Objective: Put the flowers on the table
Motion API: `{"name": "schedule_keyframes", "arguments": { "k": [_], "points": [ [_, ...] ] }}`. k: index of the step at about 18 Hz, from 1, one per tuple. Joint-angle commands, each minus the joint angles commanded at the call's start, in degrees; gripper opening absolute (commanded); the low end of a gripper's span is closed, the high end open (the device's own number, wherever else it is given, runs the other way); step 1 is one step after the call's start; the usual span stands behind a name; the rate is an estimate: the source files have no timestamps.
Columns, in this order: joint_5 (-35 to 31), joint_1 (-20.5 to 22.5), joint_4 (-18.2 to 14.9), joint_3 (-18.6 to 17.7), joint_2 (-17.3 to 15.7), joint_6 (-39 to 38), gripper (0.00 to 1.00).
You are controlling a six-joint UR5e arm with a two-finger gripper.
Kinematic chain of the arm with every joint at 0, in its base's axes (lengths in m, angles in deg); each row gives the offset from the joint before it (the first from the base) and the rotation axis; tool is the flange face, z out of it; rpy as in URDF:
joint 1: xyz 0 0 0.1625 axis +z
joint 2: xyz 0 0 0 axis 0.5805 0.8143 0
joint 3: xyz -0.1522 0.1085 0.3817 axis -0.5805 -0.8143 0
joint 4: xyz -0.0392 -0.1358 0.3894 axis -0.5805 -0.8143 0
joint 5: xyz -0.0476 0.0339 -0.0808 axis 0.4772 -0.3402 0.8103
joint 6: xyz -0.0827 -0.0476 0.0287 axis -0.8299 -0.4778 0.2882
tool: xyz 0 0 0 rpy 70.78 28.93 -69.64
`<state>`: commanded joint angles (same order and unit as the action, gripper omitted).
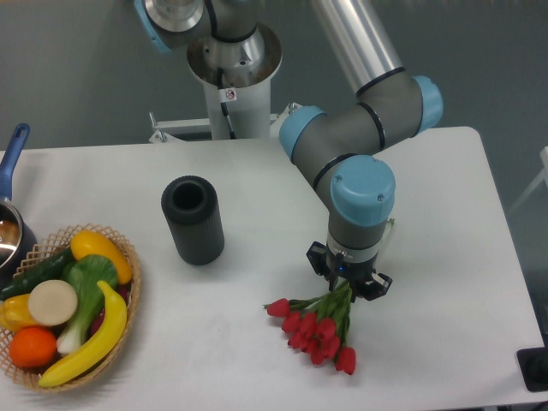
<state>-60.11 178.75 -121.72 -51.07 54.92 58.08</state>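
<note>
The flowers (pixel 315 330) are a small bunch of red tulip buds with green stems, lying low over the white table (pixel 257 342) at front centre-right. The buds point toward the front and left. My gripper (pixel 349 288) hangs straight down over the stem end of the bunch, and its fingers are closed around the green stems. The stem ends stick out behind the gripper, on its right side. I cannot tell whether the buds rest on the tabletop or hover just above it.
A dark ribbed cylinder vase (pixel 193 220) stands upright to the left of the gripper. A wicker basket (pixel 128 295) of fruit and vegetables sits at the front left edge. A pot with a blue handle (pixel 10 158) is at the far left. The arm's base (pixel 231 81) stands behind the table.
</note>
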Motion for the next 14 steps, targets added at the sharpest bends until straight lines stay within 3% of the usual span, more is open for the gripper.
{"name": "schedule_keyframes", "arguments": {
  "k": [1, 2, 4, 6, 8, 14],
  "points": [
    [-0.1, 0.0, 0.2, 0.0, -0.1, -0.1, 0.9],
    [-0.1, 0.0, 0.6, -0.6, -0.3, -0.4, 1.0],
    [-0.1, 0.1, 3.7, -2.6, -1.1, -0.4, 1.0],
    [-0.2, 1.1, 6.5, -6.5, -4.0, 0.2, 1.0],
    [-0.1, 1.6, 7.1, -7.7, -6.0, 1.1, 1.0],
    [-0.2, 1.5, 7.6, -8.3, -6.2, 6.0, 1.0]
  ]
}}
